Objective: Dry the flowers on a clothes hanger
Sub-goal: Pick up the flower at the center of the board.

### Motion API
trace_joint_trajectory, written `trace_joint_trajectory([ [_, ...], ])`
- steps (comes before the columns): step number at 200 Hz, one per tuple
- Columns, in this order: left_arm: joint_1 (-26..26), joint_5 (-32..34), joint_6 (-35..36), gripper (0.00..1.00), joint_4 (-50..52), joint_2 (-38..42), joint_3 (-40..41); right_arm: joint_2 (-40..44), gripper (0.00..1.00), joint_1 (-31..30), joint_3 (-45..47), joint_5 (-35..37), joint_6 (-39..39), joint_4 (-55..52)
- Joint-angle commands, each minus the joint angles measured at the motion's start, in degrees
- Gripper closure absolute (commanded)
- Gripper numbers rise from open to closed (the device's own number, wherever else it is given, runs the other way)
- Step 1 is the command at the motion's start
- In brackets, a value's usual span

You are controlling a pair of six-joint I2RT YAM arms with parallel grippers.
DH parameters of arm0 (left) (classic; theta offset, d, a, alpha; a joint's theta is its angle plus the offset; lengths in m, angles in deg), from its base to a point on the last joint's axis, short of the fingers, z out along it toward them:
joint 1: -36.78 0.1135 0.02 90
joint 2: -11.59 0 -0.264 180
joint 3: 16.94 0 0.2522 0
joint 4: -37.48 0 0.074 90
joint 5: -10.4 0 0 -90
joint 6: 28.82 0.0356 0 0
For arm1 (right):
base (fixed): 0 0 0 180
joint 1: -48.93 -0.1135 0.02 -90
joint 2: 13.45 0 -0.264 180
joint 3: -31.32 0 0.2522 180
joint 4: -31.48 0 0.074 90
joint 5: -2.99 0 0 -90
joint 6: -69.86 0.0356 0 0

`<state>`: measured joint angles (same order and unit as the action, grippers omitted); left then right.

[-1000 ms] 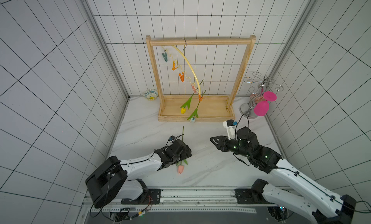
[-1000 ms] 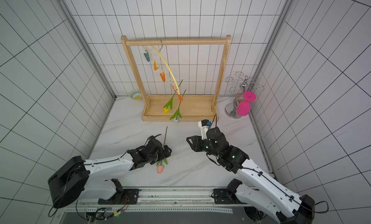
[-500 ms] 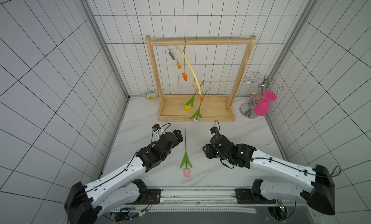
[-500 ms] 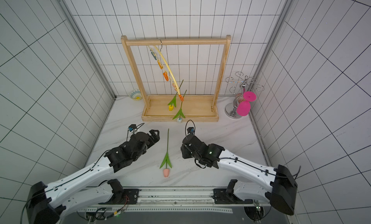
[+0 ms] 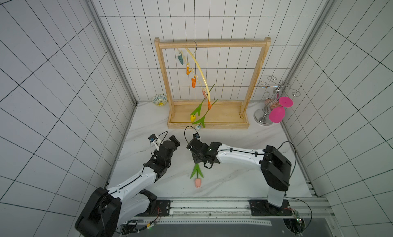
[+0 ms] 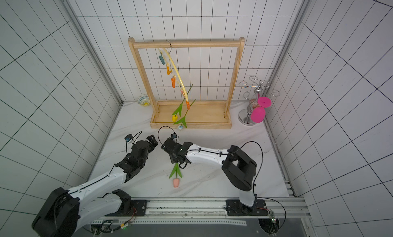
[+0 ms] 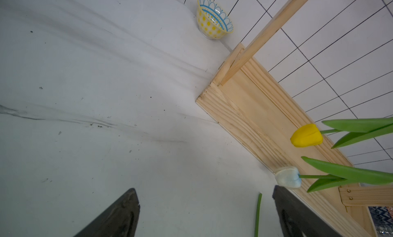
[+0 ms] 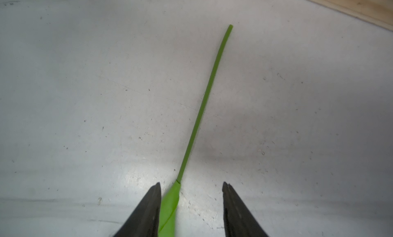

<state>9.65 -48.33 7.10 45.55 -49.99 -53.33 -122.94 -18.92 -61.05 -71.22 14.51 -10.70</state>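
Observation:
A pink tulip point(image 5: 198, 182) lies on the marble table, bloom toward the front edge, its thin green stem point(image 8: 204, 102) pointing at the rack. My right gripper point(image 8: 191, 183) is open, lowered over the stem's leafy base, which lies on the table below the fingers. My left gripper point(image 7: 205, 189) is open wide above bare table to the left, and the stem's tip point(image 7: 258, 214) shows just inside one of its fingers. A yellow tulip point(image 5: 192, 118) and a white tulip point(image 5: 198, 127) hang heads down from pins on the pale-yellow clothes hanger point(image 5: 198, 68).
The hanger hooks on the top bar of a wooden frame rack point(image 5: 212, 44) at the back. A patterned bowl point(image 5: 159, 99) sits at the rack's left. A silver stand point(image 5: 263, 116) holding a magenta glass point(image 5: 276, 115) stands back right. The arms' rail runs along the front.
My left gripper moved left and toward the rack. My right arm swung left and came down over the stem. The hanger swayed slightly.

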Motion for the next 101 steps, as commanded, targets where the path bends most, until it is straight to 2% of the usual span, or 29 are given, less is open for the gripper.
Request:
trace_joint_trajectory([
  [1,0.6,3.8,1.0,0.01,-1.4,1.4,0.4,-3.0,0.54,0.1,-3.5,0.7,-0.8,-3.1],
  [47,0.6,3.0,0.7,0.01,-0.6,3.9,0.9,-7.0,0.60,2.0,-4.5,-3.9,2.0,-1.7],
  [76,0.6,1.9,0.6,0.01,-1.0,2.8,0.6,-7.7,0.64,2.0,-2.4,-6.3,6.5,0.7],
  [101,0.6,0.4,0.6,0.01,-1.5,1.1,0.1,-10.2,0.67,2.0,-3.7,-6.4,7.3,0.4],
])
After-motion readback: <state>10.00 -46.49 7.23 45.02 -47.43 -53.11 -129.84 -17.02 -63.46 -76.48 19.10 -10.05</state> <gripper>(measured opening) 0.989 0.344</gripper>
